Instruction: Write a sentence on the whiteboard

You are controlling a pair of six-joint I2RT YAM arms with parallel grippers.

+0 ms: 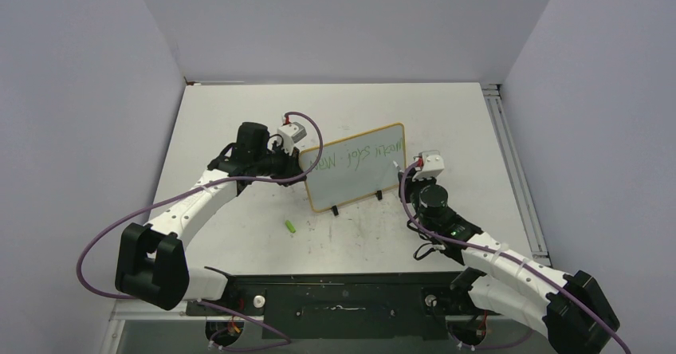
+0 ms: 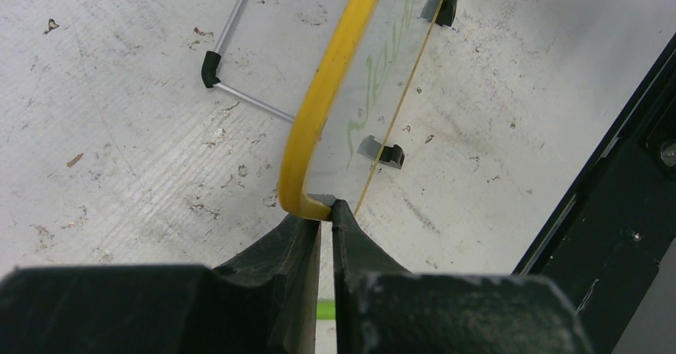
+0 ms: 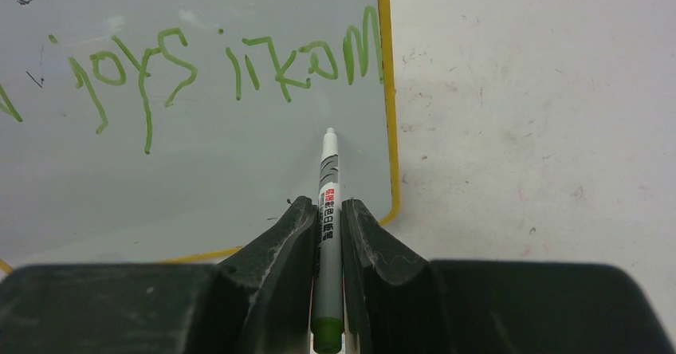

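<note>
Right gripper (image 3: 327, 206) is closed as tight as it goes on a green marker (image 3: 328, 242), which runs straight out between the fingers with its white tip aimed at the whiteboard (image 1: 355, 167), just under the last word and close to the board's right edge; I cannot tell whether the tip touches. Left gripper (image 2: 327, 210) is pinched nearly shut on the board's yellow frame at its left upper corner. I see the board propped upright in the middle of the table (image 1: 239, 115), between the two arms, leaning back on two black feet (image 1: 335, 210). On it, the sentence (image 3: 199, 67) runs in thin green handwriting and reaches almost to the frame on the right. One small green piece (image 1: 292, 226) lies on the scuffed white table just in front of the board. Plain grey walls (image 1: 80, 91) close the table in on three sides.
</note>
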